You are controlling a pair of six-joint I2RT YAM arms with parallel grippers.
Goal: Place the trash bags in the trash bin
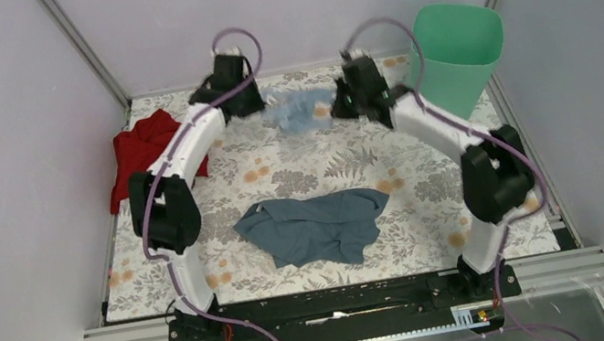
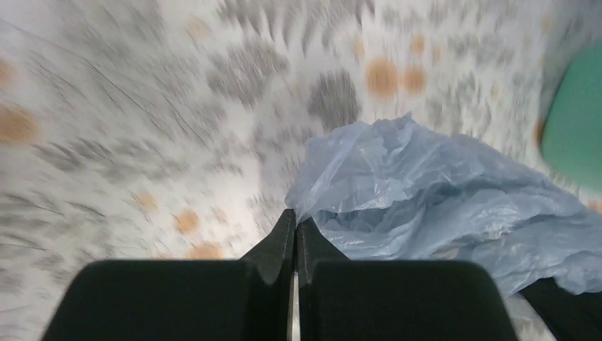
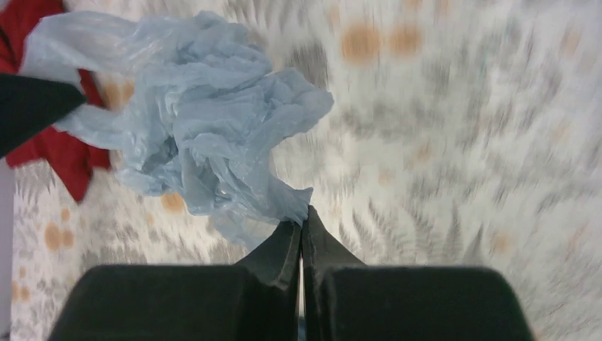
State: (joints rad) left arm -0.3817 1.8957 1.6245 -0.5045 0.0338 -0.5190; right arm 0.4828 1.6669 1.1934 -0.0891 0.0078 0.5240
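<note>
The pale-blue translucent trash bag [image 1: 299,108] hangs crumpled between my two grippers, above the far part of the table. My left gripper [image 1: 253,102] is shut on the bag's left edge; in the left wrist view [image 2: 296,215] the film [image 2: 433,199] bunches out from its tips. My right gripper [image 1: 341,104] is shut on the bag's right edge; in the right wrist view [image 3: 302,215] the bag [image 3: 206,121] spreads to the upper left. The mint-green trash bin [image 1: 455,57] stands at the far right corner, right of the right gripper, and shows in the left wrist view [image 2: 578,121].
A red cloth [image 1: 142,151] lies at the far left and shows in the right wrist view [image 3: 60,149]. A grey-blue cloth [image 1: 317,225] lies on the floral tablecloth [image 1: 419,225] near the middle front. Walls close in the table on three sides.
</note>
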